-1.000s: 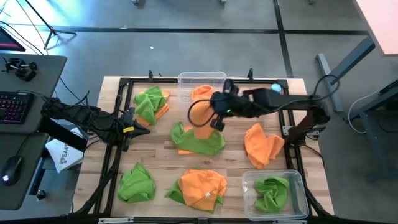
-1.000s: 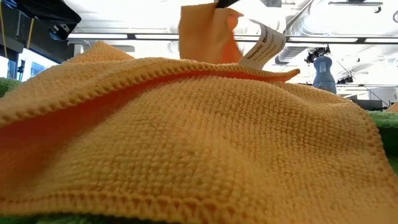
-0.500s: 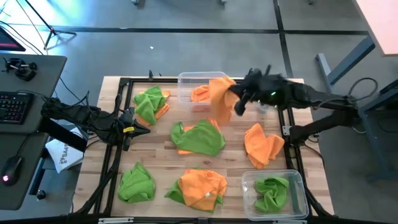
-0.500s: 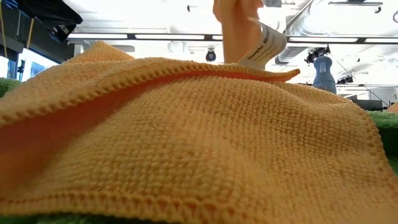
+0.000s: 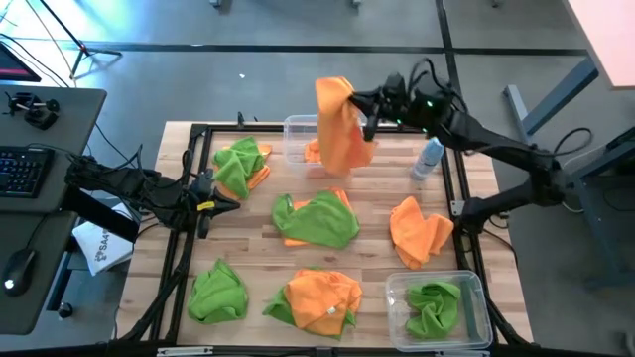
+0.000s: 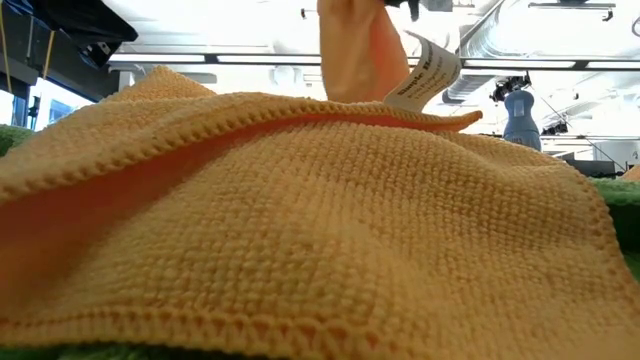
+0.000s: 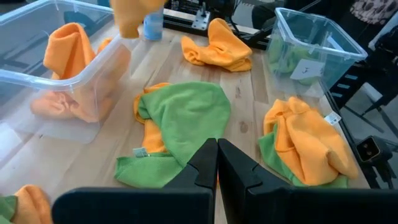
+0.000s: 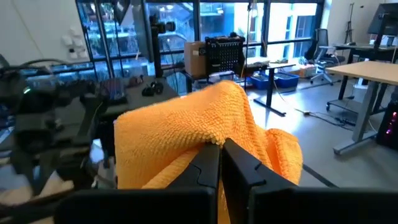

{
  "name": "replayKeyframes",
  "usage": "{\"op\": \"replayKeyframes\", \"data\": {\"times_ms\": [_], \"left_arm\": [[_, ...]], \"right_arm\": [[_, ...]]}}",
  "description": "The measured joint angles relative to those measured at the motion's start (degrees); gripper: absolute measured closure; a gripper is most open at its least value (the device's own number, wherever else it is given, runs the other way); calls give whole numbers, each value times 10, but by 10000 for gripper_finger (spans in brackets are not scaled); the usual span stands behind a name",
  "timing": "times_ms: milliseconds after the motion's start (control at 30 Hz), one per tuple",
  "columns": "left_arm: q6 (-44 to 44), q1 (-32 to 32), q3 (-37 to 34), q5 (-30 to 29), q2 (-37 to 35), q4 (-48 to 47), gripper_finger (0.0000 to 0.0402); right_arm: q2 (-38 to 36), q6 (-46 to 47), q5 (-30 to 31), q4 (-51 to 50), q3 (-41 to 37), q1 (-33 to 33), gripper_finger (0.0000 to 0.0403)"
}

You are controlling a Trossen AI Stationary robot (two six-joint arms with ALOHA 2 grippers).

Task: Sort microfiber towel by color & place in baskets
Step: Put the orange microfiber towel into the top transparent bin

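Note:
My right gripper (image 5: 369, 107) is shut on an orange towel (image 5: 340, 124) that hangs high over the far clear basket (image 5: 298, 127), which holds another orange cloth. In the low view the hanging towel (image 6: 352, 48) shows past a big orange cloth. The near-right basket (image 5: 474, 288) holds a green cloth (image 5: 434, 305). My left gripper (image 5: 224, 204) waits shut at the table's left side. On the table lie a green towel over an orange one (image 5: 319, 220), an orange towel (image 5: 419, 230), a green one (image 5: 218, 290), an orange-on-green pile (image 5: 322, 297) and a green-and-orange pile (image 5: 240, 164). My right gripper pinches the orange towel at a bunched upper fold (image 8: 214, 127) between its two fingers. The fingers come roughly level from the table's right side. The towel (image 5: 342, 149) is lifted clear and hangs slack below the fingers above the far basket.
A small clear bottle with a blue cap (image 5: 429, 159) stands right of the far basket. A black frame (image 5: 189, 178) borders the table. A keyboard and mouse desk (image 5: 30, 169) stands off the left side. A large orange cloth (image 6: 300, 230) blocks most of the low view.
My right gripper has risen and moved from over the middle of the table toward the far edge, staying shut on the orange towel. The towel has been lifted clear of the middle green towel and now hangs over the far basket.

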Motion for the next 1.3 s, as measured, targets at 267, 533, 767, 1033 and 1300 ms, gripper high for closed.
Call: {"op": "replayKeyframes", "data": {"times_ms": [267, 533, 767, 1033, 1300], "left_arm": [[-9, 0, 0, -1, 0, 0, 401], [-8, 0, 0, -26, 0, 0, 401], [-8, 0, 0, -30, 0, -1, 401], [-8, 0, 0, -46, 0, -11, 401], [-8, 0, 0, -47, 0, -10, 401]], "right_arm": [[97, 0, -72, 16, 74, -35, 403], [165, -12, -80, -36, 149, -43, 403], [172, -24, -36, -230, 147, -46, 403], [203, 102, 6, -304, 146, -46, 403], [290, 260, 8, -338, 173, -34, 403]]}}
